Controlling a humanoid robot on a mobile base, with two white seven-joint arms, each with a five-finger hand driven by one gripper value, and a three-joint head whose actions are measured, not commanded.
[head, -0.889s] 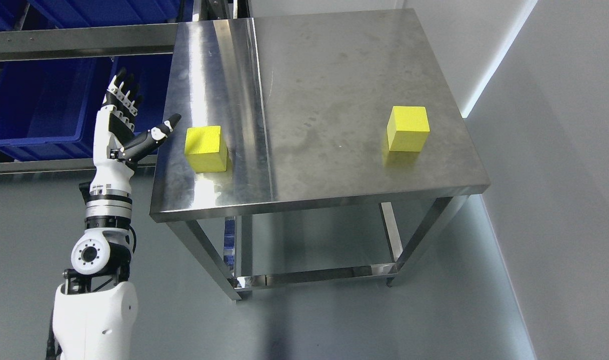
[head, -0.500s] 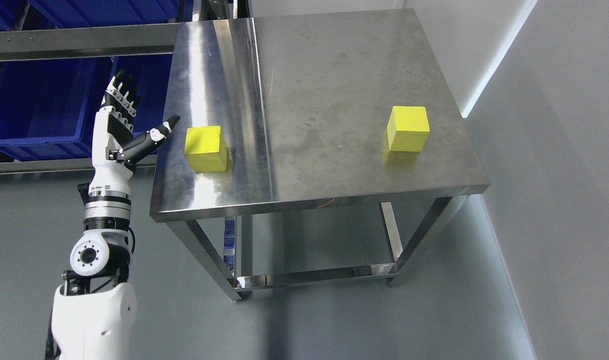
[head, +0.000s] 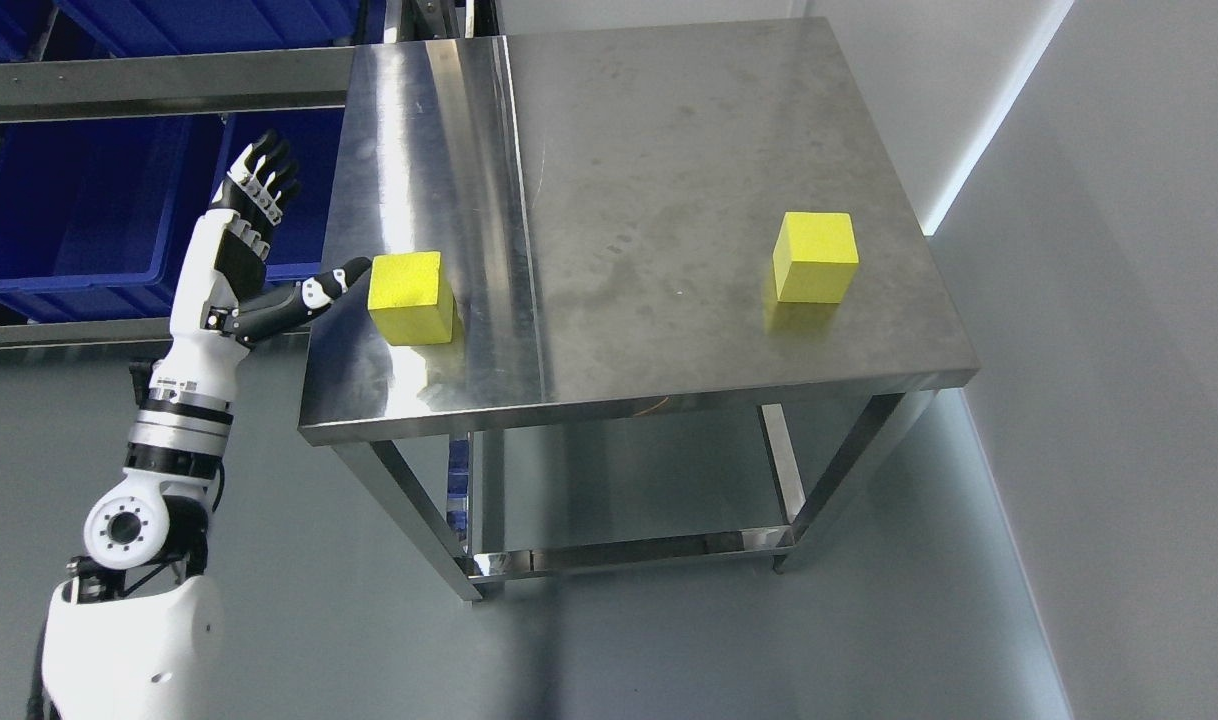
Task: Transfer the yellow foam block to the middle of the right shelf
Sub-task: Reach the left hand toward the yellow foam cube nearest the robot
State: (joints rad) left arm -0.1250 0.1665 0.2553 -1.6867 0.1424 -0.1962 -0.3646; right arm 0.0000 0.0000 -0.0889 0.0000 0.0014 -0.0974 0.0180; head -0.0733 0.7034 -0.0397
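Two yellow foam blocks sit on a steel table (head: 649,130). One block (head: 410,297) is near the table's left edge, the other (head: 814,257) near its right edge. My left hand (head: 269,240) is raised just left of the table, fingers spread and holding nothing. Its thumb tip (head: 354,270) reaches the left side of the left block; I cannot tell whether it touches. The right arm does not show.
Blue plastic bins (head: 79,210) on a metal rack (head: 149,85) stand behind my left hand. A pale wall (head: 1119,300) runs close along the table's right side. Grey floor (head: 669,650) lies in front of the table.
My left arm has leaned over to the right. The hand has moved up and toward the left block, and the thumb tip is now at the block's side. The blocks have not moved.
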